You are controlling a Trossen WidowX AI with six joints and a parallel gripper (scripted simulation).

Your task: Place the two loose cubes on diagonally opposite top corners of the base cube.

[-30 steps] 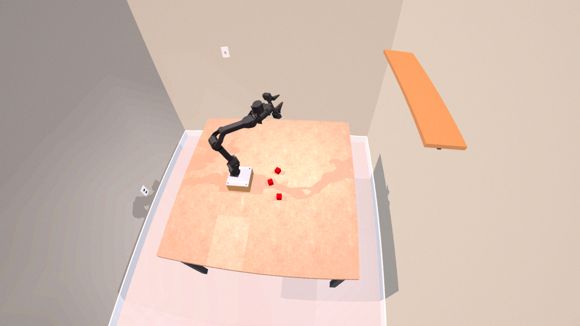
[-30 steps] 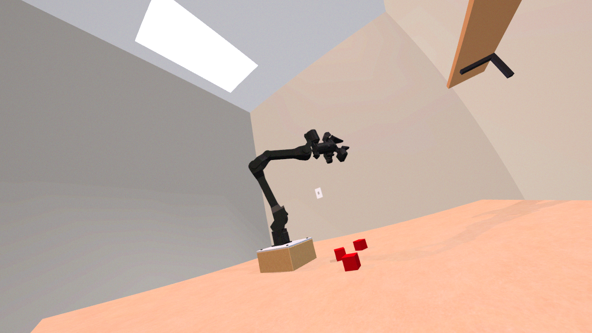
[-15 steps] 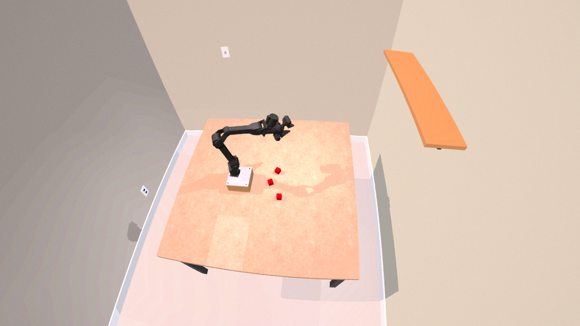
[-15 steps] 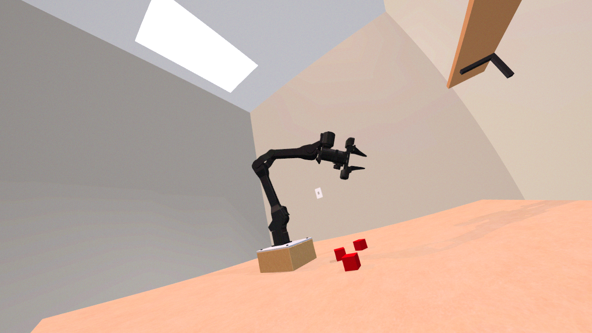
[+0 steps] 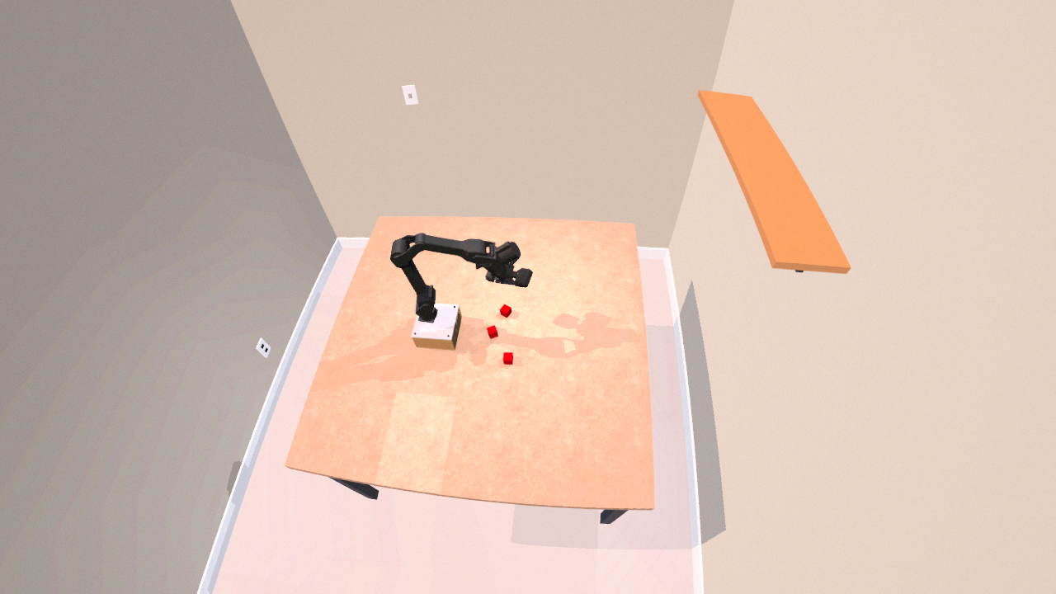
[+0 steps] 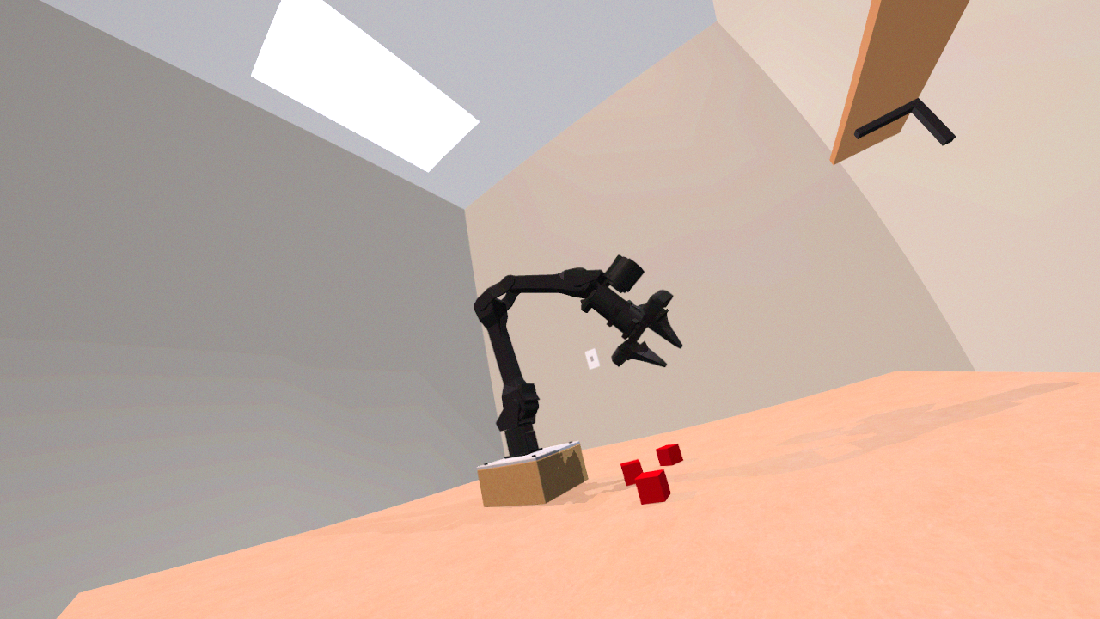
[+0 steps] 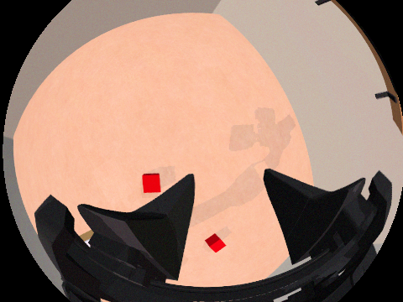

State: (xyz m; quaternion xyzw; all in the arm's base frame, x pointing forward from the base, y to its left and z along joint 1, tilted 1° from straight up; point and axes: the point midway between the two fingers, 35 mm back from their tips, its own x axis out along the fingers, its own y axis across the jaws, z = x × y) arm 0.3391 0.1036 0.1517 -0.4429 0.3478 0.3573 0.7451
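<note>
Three small red cubes lie apart on the table (image 5: pixel 479 443) (image 6: pixel 769 523), to the right of the arm's base: one at the back (image 5: pixel 505 311) (image 6: pixel 669 454), one in the middle (image 5: pixel 492 332) (image 6: pixel 631 471) and one at the front (image 5: pixel 507 358) (image 6: pixel 652 486). They look alike, and I cannot tell which is the fixed base cube. My gripper (image 5: pixel 511 280) (image 6: pixel 667 352) (image 7: pixel 230 177) is open and empty, tilted downward, high above the cubes. The wrist view shows two cubes: one (image 7: pixel 215 243) low between the fingers and one (image 7: pixel 150 183) beside the left finger.
The arm stands on a tan box (image 5: pixel 436 336) (image 6: pixel 530 477) left of the cubes. An orange shelf (image 5: pixel 775 184) (image 6: pixel 884 76) hangs on the right wall, far above the table. The arm's shadow falls on the table right of the cubes.
</note>
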